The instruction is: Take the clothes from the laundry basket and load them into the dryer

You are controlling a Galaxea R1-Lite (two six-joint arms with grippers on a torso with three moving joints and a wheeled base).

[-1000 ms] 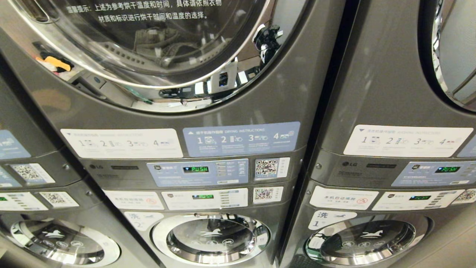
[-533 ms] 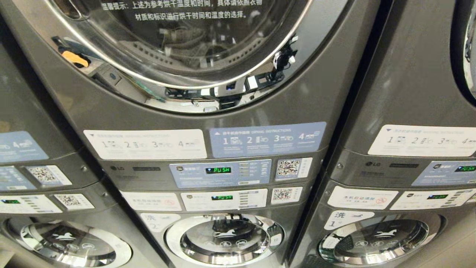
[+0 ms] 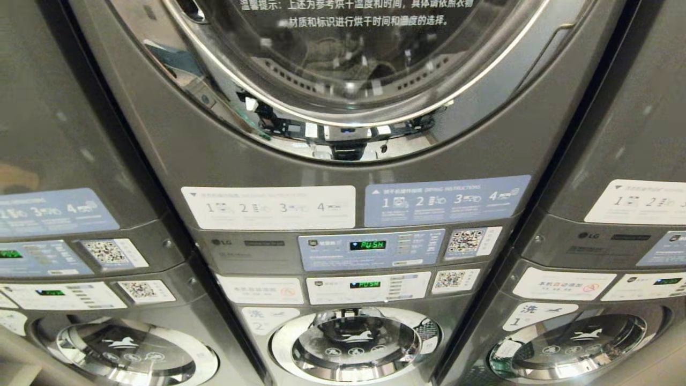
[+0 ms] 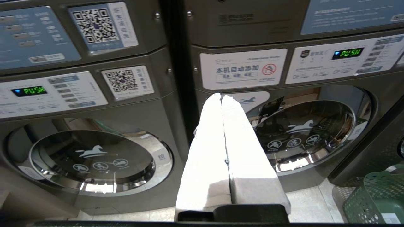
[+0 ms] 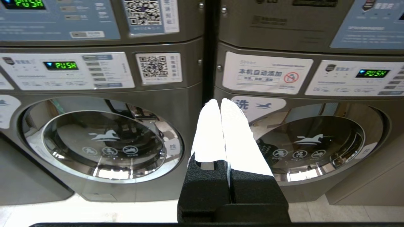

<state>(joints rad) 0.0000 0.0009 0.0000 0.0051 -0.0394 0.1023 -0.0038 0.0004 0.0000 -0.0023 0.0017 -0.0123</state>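
- Left gripper: jaws together, white fingers pressed flat along their length, nothing between them; held in the air in front of the lower row of machines, touching nothing.
- Right gripper: jaws together too, empty; pointing at the gap between two lower washers, no contact.
- Neither arm shows in the head view.
- Dryer: dark grey, top half of the centre stack, directly ahead in the head view. Big chrome-rimmed glass door w/ white Chinese text is closed. Pale fabric shows dimly through the glass low in the drum; can't tell which garments.
- Control panel under the dryer door reads green "PUSH".
- Laundry basket: green lattice plastic, on the floor near the lower machines, seen only at the edge of the left wrist view; contents not visible.
- Lower washers: smaller round doors w/ white horse mark, all closed.
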